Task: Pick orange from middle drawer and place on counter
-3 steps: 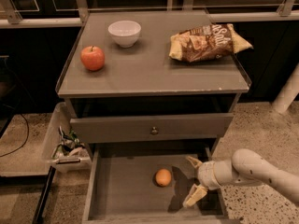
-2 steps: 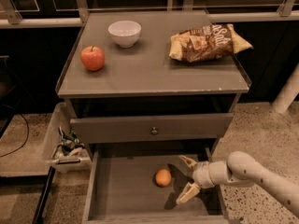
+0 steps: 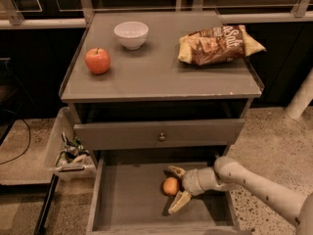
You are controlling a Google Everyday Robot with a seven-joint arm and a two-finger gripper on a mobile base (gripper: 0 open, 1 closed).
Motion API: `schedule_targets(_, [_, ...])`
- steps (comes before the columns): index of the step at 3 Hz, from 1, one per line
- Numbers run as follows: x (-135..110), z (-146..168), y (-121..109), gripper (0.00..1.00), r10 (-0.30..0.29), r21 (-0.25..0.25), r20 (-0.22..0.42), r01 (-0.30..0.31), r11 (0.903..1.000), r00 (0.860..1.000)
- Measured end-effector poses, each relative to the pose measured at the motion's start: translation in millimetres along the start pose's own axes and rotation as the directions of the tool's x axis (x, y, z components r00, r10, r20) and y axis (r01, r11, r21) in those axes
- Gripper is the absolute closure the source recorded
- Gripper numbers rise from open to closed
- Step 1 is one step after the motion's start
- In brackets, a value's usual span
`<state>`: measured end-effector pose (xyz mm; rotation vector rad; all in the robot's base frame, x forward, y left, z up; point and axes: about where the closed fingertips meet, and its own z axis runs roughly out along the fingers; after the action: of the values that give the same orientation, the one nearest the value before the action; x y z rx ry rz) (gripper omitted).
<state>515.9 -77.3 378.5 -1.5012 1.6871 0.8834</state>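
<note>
While the orange [image 3: 170, 185] lies on the middle drawer [image 3: 127, 199] floor, the gripper [image 3: 175, 190] flanks it, fingers spread wide. Apple [image 3: 98, 60], bowl [image 3: 131, 35] and chip bag [image 3: 220, 44] occupy the counter [image 3: 161, 75].

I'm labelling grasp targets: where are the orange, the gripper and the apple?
orange [image 3: 170, 185], camera view, middle of the fruit.
gripper [image 3: 172, 190], camera view, midway between its open fingertips, flanking the orange in the drawer [image 3: 127, 199].
apple [image 3: 98, 61], camera view, middle of its red skin.
</note>
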Motion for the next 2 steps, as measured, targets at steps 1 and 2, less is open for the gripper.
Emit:
schedule_targets(1, [-0.4,0.9,0.1,0.01,-0.001,-0.002,0.000,0.001,1.0000,1.000])
schedule_targets(2, [-0.4,1.0,0.1,0.19,-0.001,-0.002,0.000,0.001,1.0000,1.000])
